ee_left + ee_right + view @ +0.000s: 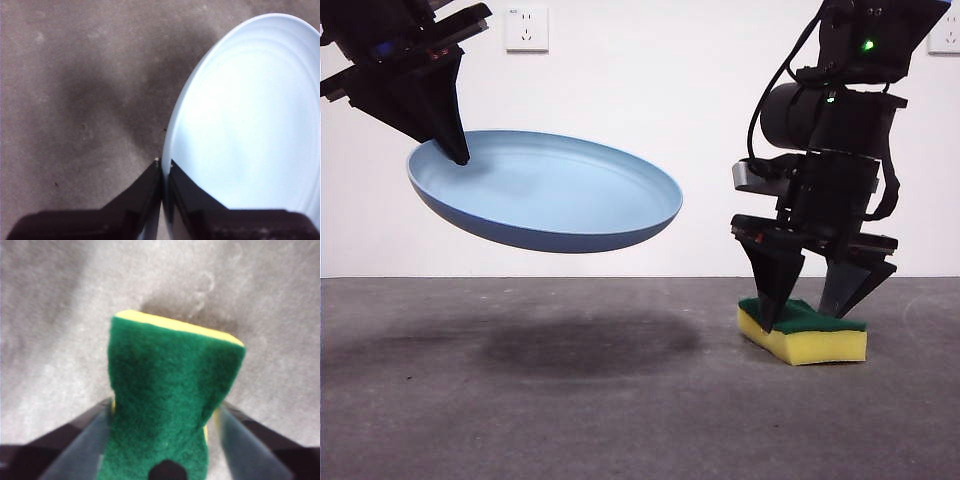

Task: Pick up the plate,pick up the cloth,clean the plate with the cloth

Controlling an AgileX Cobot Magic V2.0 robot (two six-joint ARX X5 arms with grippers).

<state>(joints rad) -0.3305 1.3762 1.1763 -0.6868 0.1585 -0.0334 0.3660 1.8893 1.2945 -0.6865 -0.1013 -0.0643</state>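
Observation:
The light-blue plate (550, 190) (250, 125) hangs tilted above the table on the left of the front view. My left gripper (460, 155) (164, 162) is shut on its near rim, one jaw on top and one below. The cloth (810, 340) (170, 380), a yellow sponge with a green top, lies flat on the table at the right. My right gripper (810, 315) (165, 410) is lowered over it with a jaw on each side. One jaw touches the sponge's side, the other is at its other side, and the gripper is closing.
The grey table (620, 400) carries the plate's dark shadow under the plate. A white wall stands behind, with a socket (526, 28) at upper left and another (945, 35) at upper right.

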